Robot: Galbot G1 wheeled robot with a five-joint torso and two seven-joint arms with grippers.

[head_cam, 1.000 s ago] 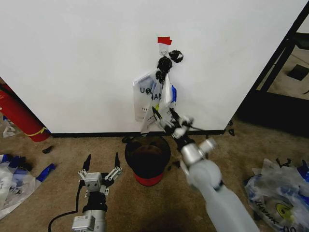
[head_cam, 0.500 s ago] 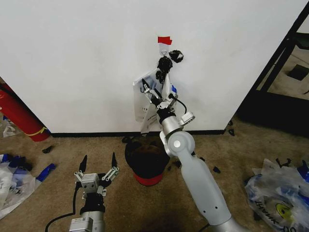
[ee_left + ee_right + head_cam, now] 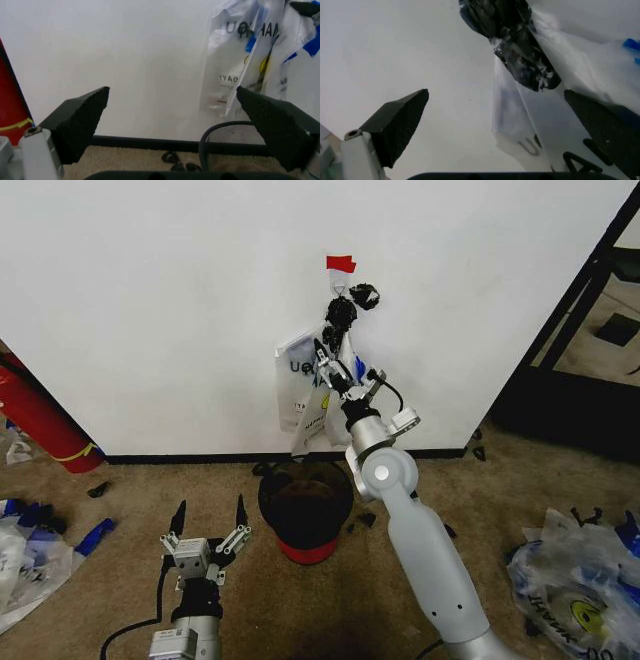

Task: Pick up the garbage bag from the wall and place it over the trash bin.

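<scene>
Brown carpet (image 3: 130, 510) runs up to the wall (image 3: 160, 300), which is plain white with a black baseboard (image 3: 190, 459) along its foot. On the wall at about 12 o'clock from the robot sits a red tape patch (image 3: 340, 263), and under it hang black knotted plastic lumps (image 3: 350, 304). The garbage bag (image 3: 303, 385), see-through with dark lettering and blue handles, hangs below those lumps, flat against the wall. Directly beneath it on the carpet stands the trash bin (image 3: 305, 510), round and black with a red band at the bottom.

The right gripper (image 3: 330, 360) is raised to the bag, just under the black lumps, with its fingers spread apart and nothing clamped between them; in the right wrist view the lumps (image 3: 515, 41) and the bag (image 3: 555, 123) lie between the two dark pads (image 3: 400, 123).

The left gripper (image 3: 208, 525) rests low at about 8 o'clock from the bin, fingers spread, holding nothing. A red cylinder (image 3: 35, 420) leans at 9 o'clock, and other plastic bags (image 3: 575, 585) lie at 4 o'clock.
</scene>
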